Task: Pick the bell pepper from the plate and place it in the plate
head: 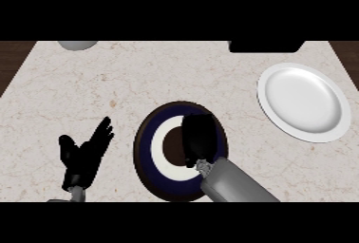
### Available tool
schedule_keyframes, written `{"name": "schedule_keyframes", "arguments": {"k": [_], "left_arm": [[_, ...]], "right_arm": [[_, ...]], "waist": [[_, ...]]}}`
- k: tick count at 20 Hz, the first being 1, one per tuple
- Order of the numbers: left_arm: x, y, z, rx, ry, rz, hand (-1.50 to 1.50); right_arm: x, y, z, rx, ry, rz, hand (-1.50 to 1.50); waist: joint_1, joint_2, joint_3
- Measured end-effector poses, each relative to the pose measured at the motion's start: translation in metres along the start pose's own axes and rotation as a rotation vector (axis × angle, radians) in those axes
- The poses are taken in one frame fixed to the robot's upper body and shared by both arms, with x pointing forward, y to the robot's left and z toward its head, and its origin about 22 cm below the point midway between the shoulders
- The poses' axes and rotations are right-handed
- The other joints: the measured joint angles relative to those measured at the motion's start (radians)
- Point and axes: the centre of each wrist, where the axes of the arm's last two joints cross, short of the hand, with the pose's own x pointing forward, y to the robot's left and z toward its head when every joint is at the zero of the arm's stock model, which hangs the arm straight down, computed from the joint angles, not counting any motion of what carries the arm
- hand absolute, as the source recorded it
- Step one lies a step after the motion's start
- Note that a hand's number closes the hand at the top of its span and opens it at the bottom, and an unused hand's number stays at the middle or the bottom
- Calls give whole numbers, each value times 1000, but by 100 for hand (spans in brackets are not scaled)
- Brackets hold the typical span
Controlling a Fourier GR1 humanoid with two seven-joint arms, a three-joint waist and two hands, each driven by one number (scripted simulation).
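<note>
The right hand (198,138) hangs over the middle of the dark blue plate (146,142), probably to take the bell pepper. The pepper is hidden beneath it, so I cannot tell whether the hand has closed. The white plate (303,102), the likely destination, lies apart to the right. The left hand (84,153) rests spread above the table (84,85).

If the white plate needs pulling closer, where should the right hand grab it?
Probably take the white plate by its lower-left rim, coming from the dark plate side. It lies flat and shallow, so only the edge offers a pinch, and that arc is nearest the right hand.
</note>
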Motion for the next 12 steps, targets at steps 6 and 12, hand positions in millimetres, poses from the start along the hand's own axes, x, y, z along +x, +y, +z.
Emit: {"name": "schedule_keyframes", "arguments": {"k": [6,12], "left_arm": [[6,-5,-6,-23,-1,-11,0],[7,-10,-7,-41,-6,-17,0]], "right_arm": [[-2,-24,-25,-200,207,-213,150],[-3,-58,-53,-414,335,-283,150]], "waist": [[26,11,1],[44,11,-1]]}}
